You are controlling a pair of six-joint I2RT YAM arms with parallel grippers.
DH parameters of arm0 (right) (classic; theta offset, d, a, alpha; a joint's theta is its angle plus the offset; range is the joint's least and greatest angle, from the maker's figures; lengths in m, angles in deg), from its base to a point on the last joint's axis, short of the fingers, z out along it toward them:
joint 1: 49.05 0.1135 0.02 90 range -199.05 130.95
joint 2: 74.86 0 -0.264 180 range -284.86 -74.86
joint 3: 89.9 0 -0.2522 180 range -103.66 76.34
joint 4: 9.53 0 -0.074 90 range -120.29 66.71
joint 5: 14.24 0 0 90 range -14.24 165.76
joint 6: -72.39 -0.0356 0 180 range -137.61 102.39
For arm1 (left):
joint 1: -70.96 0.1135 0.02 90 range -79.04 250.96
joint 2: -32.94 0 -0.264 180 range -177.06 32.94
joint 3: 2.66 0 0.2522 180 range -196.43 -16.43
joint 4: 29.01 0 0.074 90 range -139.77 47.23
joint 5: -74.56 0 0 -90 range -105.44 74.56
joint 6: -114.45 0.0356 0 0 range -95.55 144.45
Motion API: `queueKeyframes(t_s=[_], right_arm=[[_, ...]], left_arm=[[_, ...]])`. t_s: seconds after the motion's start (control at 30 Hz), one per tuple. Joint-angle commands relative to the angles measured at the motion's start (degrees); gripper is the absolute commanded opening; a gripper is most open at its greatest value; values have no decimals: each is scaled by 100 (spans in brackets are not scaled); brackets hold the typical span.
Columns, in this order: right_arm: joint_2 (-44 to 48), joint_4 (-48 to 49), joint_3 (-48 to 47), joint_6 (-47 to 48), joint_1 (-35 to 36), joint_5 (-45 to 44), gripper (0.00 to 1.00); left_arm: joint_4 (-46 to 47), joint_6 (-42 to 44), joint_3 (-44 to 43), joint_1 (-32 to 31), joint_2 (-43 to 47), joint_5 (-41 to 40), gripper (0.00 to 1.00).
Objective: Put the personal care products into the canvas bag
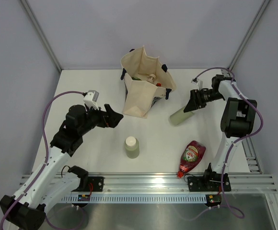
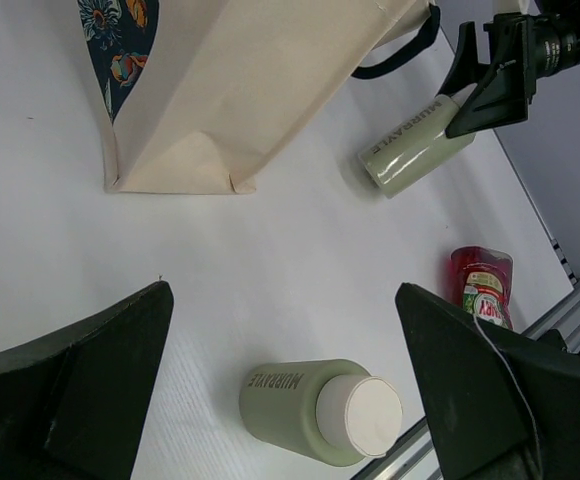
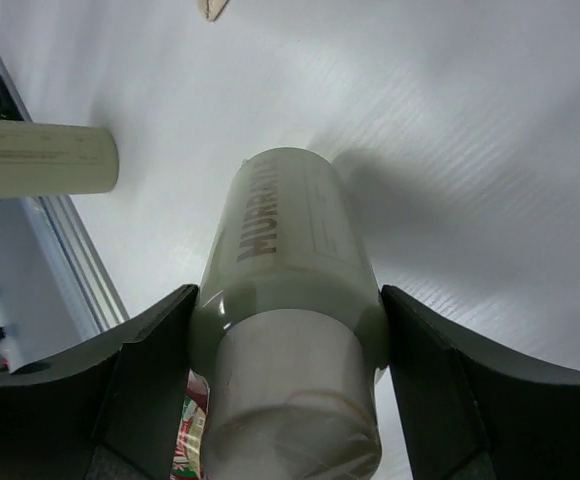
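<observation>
1. Claw on the right (image 3: 288, 310) is clamped on a pale green bottle (image 3: 280, 230), one finger on each side, up near the cap end. Can't tell if the far end is off the table (image 1: 91, 148) or dragging on it.
2. Risk imo: it's a smooth round bottle pinched at one end only, so the long body could swing or slide out on the lift.
3. Next out is the bag (image 1: 139, 93), just left of that claw and slumped, with its mouth gaping. A dark handle (image 1: 167, 93) hangs on the side the bottle would come in from. Clip the handle or the soft rim and the whole bag might tip, I reckon.
4. Some bottles (image 1: 151, 76) already show inside the mouth, so there's less room to drop into.
5. Left claw (image 2: 282, 300) hangs wide apart, holding nothing, near the bag's bottom corner.
6. Left to bag: a second pale green bottle (image 1: 132, 147) standing upright mid-table, and a red bottle (image 1: 191, 157) lying flat near the front rail.
</observation>
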Motion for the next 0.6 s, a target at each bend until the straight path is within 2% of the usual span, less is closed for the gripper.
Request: queueKeyframes(t_s=[0.0,0.27,0.57], right_arm=[[-25,-336,-48,-649,-58,854,0],[150,-362,199,-1351,-163,1127,0],[624,-485,93,-2133,-278,1812,0]], left_arm=[[254,18,-31,24,76,223,99],[271,62,-180,24,-64,372,99],[324,98,-215,24,-214,487,99]])
